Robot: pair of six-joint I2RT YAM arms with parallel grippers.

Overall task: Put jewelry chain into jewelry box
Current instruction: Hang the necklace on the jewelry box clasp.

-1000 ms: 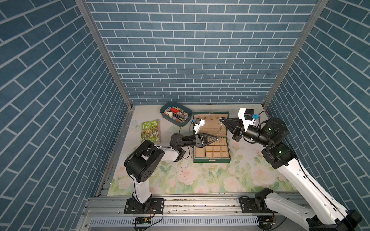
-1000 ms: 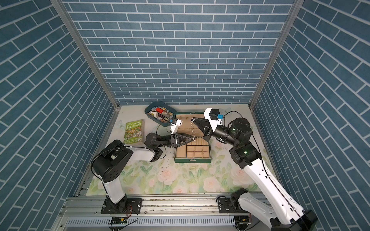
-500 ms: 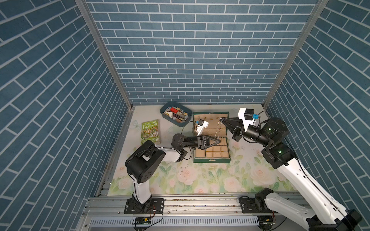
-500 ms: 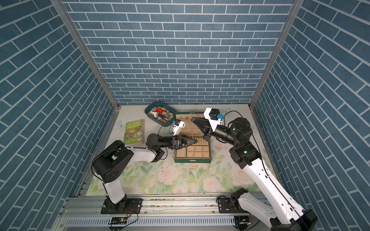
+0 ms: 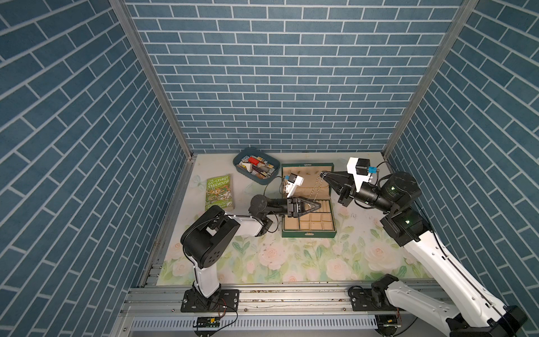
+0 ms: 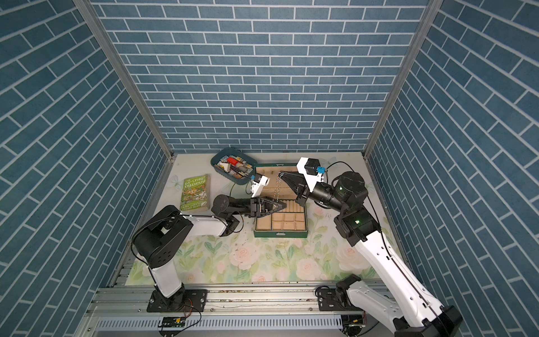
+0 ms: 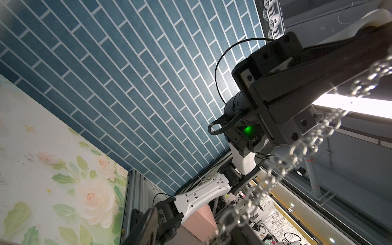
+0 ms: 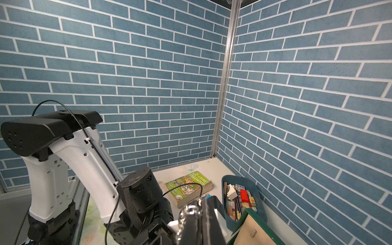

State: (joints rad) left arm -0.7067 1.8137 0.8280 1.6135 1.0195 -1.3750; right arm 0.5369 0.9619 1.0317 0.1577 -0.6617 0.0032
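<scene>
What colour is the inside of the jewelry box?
Beige. The jewelry box lining shows best in a top view; its outside is dark green.

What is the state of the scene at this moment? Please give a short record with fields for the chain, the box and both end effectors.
jewelry chain: hangs down from the right end effector, over the jewelry box
right end effector: shut on the chain's upper end
left end effector: open, jaws either side of the chain's lower part
jewelry box: lid up, chain not yet laid inside

Robot lab booth: brick-print walls (image 5: 269, 73), aluminium rail (image 5: 280, 295).
</scene>
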